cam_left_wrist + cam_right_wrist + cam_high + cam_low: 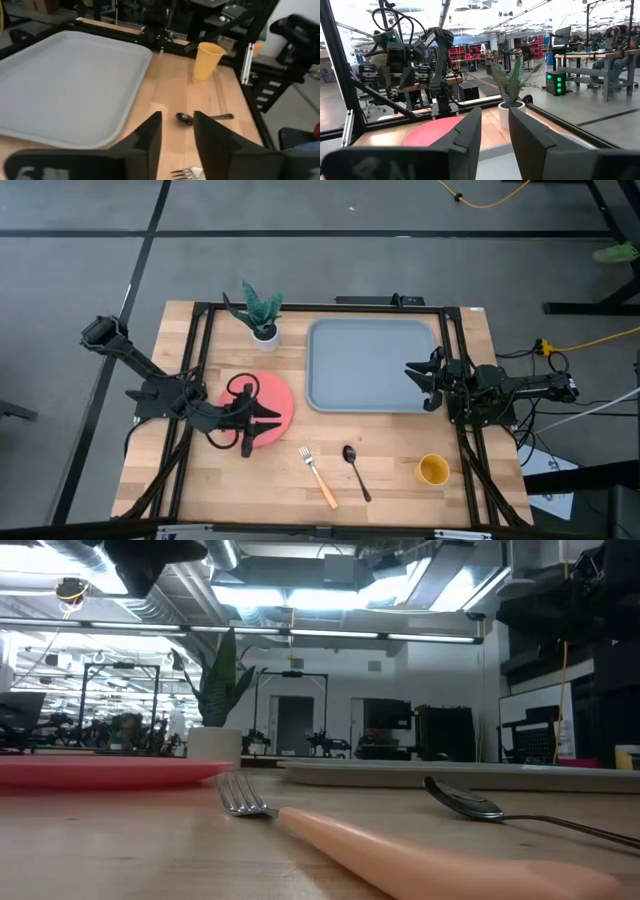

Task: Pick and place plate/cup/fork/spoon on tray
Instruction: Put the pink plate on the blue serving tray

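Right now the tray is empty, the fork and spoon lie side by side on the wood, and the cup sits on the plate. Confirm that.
Not quite. The cup is not on the plate; it stands on the bare table near the right front corner, far from the plate, as the high view shows. The tray is empty, and the fork and spoon lie side by side.

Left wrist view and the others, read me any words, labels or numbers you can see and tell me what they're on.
None can be read.
Left gripper: pale marks on its body, too blurred to read.
Right gripper: faint raised marks on its body, also unreadable.
The tray, plate and cup carry no text.
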